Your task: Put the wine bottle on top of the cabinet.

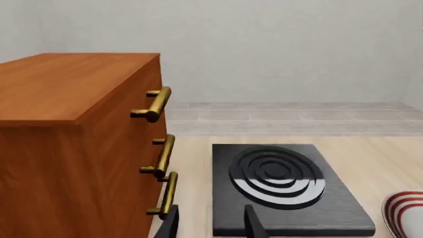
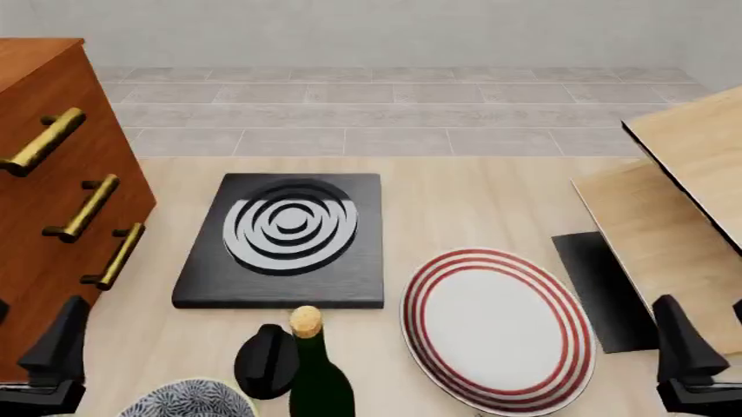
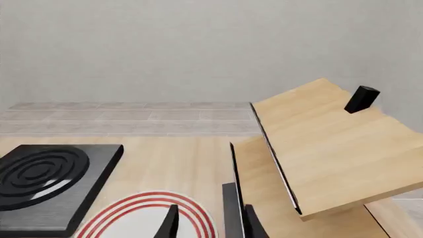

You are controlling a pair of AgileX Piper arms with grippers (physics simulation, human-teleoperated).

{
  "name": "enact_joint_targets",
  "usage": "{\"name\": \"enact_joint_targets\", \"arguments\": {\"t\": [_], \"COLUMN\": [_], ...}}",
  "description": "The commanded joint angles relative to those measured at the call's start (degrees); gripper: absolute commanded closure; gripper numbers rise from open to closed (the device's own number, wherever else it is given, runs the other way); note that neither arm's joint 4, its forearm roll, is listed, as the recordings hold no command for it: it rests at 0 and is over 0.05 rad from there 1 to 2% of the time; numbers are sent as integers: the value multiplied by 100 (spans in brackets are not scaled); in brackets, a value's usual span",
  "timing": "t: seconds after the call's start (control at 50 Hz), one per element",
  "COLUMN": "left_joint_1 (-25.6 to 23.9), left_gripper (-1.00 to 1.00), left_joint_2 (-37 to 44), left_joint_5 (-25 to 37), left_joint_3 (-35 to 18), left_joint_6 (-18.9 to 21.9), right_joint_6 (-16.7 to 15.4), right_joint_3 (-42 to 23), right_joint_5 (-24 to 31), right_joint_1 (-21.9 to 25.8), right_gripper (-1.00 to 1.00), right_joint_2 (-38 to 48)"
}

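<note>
Nearest edge, centre: tall dark green glass wine bottle with tan cork, upright, beside a small black round knob. Likely heavy, slick, breakable; grip the body below the shoulder. Left gripper and right gripper flank it, well apart, both parted, empty. Farther left: reddish-brown wooden cabinet.

no readable text, labels, brands or numbers anywhere, wine bottle showing plain dark glass and a bare cork, cabinet front unmarked wood with brass handles, plate right of the bottle carrying only red rings
</note>
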Motion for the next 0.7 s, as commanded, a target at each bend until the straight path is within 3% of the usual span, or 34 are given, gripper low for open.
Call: {"name": "enact_joint_targets", "arguments": {"t": [0.02, 0.24, 0.32, 0.44, 0.7], "left_joint_1": [-4, -187, -555, -1087, -1826], "left_gripper": [-100, -100, -100, -100, -100], "left_joint_2": [-43, -43, -15, -22, -34], "left_joint_5": [10, 100, 201, 373, 748], "left_joint_3": [-23, -103, -172, -308, -594], "left_joint_6": [72, 225, 607, 783, 611], "right_joint_6": [-4, -3, -3, -2, -3], "right_joint_3": [-27, -16, -27, -15, -26], "right_joint_5": [84, 31, 72, 43, 40], "right_joint_1": [22, 21, 21, 22, 23], "right_gripper": [-100, -100, -100, -100, -100], "right_joint_2": [-55, -13, -44, -26, -14]}}
